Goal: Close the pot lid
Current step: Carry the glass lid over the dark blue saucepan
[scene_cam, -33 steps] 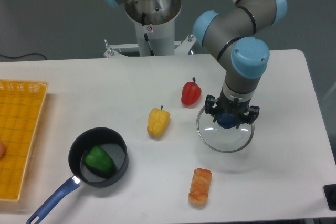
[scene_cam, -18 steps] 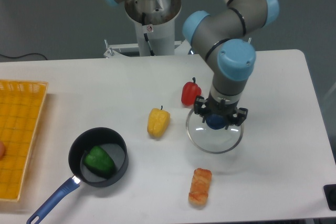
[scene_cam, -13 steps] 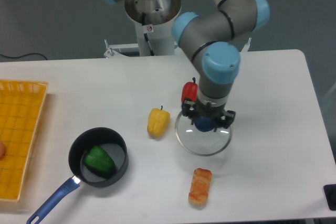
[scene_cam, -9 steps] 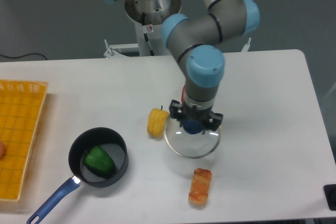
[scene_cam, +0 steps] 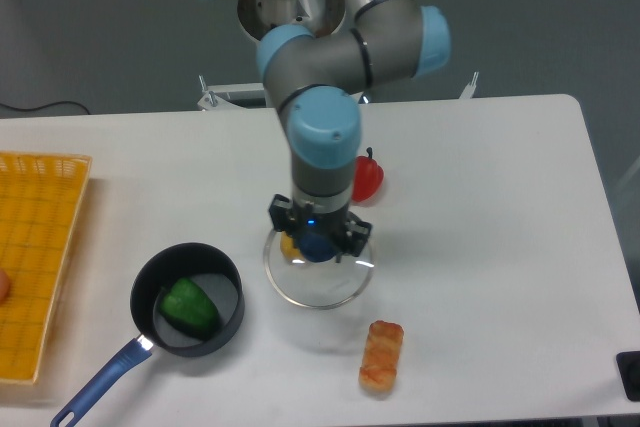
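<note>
The pot (scene_cam: 188, 299) is a small dark saucepan with a long blue handle, open, at the front left of the table. A green pepper (scene_cam: 189, 305) lies inside it. The pot lid (scene_cam: 318, 277), a clear glass disc with a metal rim, hangs level above the table to the right of the pot. My gripper (scene_cam: 318, 243) is shut on the lid's blue knob. The lid's left rim is a short way from the pot's right rim.
A yellow pepper (scene_cam: 289, 243) is seen partly behind the lid and gripper. A red pepper (scene_cam: 367, 175) sits behind the arm. A fried shrimp piece (scene_cam: 380, 355) lies at the front. An orange basket (scene_cam: 35, 257) stands at the left edge.
My gripper has carried the lid leftward across the table, from beside the red pepper to over the yellow pepper, closer to the pot. The pot has not moved.
</note>
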Tool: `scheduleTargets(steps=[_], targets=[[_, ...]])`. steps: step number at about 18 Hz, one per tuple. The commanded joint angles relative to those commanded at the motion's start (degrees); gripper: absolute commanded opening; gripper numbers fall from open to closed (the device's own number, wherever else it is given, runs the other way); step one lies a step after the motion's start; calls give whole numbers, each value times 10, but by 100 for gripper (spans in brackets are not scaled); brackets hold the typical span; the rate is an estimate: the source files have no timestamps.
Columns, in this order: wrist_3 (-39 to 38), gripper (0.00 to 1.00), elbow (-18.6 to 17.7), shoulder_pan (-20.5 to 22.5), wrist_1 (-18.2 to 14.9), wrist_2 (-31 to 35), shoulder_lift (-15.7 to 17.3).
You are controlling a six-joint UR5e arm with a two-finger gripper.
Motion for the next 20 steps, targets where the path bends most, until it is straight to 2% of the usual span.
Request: scheduleTargets(steps=[2, 8, 20], targets=[[-22, 49, 0, -16, 2, 2, 0], [-80, 49, -8, -67, 46, 5, -1], [-116, 49, -12, -120, 50, 32, -10]])
